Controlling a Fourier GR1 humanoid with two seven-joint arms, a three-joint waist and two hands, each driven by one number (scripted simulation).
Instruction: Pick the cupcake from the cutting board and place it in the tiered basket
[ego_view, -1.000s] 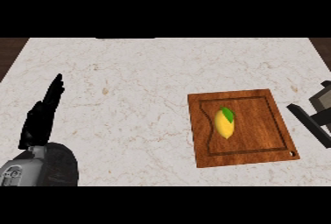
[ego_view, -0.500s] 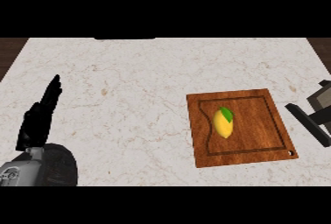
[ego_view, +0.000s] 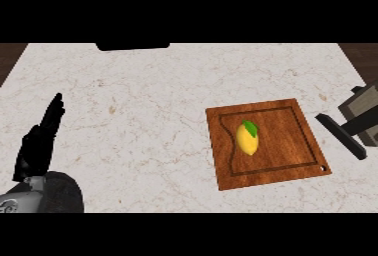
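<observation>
A wooden cutting board (ego_view: 295, 150) lies on the counter right of centre. On it rests a yellow, lemon-shaped item with a green leaf (ego_view: 249, 138); nothing on the board looks like a cupcake. The tiered basket stands at the right edge, its frame black, just off the board's right side and apart from the yellow item. My left hand (ego_view: 38, 145) rests open at the lower left with its fingers pointing up, far from the board.
A dark object (ego_view: 133, 46) pokes in at the counter's far edge, left of centre, mostly cut off. The pale marble counter (ego_view: 148, 110) stretches wide between my left hand and the board. Dark floor shows past both far corners.
The whole view has shifted slightly left. The yellow item and the left hand have barely moved.
</observation>
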